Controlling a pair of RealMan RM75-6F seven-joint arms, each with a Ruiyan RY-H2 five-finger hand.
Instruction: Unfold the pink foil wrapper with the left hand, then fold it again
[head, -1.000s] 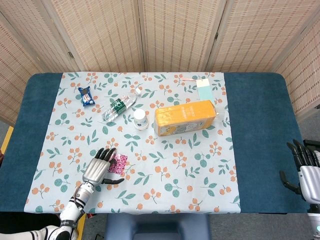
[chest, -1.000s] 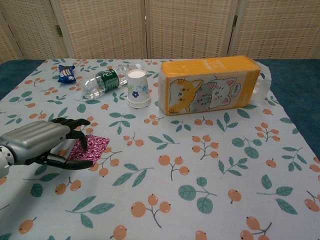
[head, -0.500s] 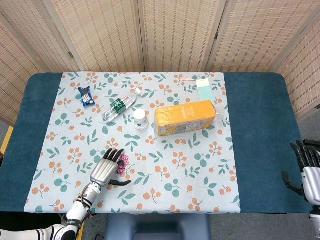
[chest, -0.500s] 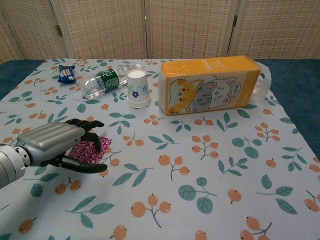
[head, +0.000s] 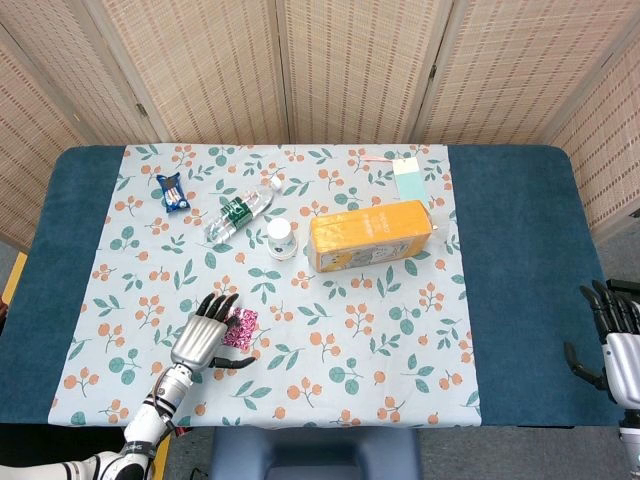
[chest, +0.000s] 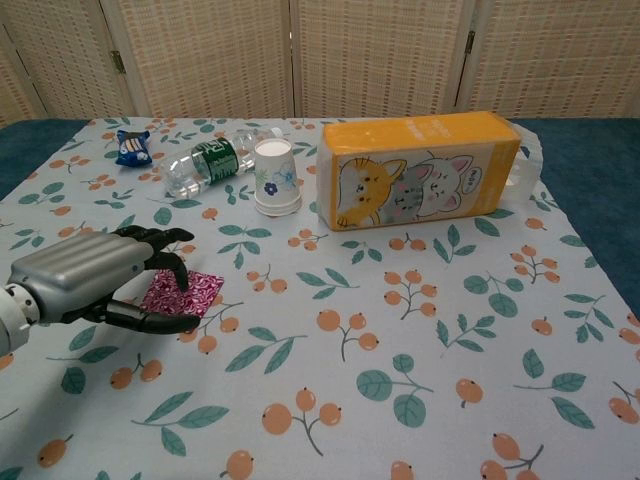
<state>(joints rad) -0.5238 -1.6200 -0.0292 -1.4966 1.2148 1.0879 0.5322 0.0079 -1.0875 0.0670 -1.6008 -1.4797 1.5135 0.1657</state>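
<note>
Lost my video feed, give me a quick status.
Left hand over pink foil wrapper, fingertips touching it, wrapper flat on tablecloth. Right hand idle, open, off the table's edge. Nothing blocking.

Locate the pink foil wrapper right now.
The pink foil wrapper lies flat on the floral cloth at the near left in both views, under the left hand's fingertips, well in front of the paper cup and the bottle.

cup (chest: 275, 176) between bottle (chest: 213, 160) and box (chest: 422, 170), wrapper (chest: 182, 294) nearer front
</note>
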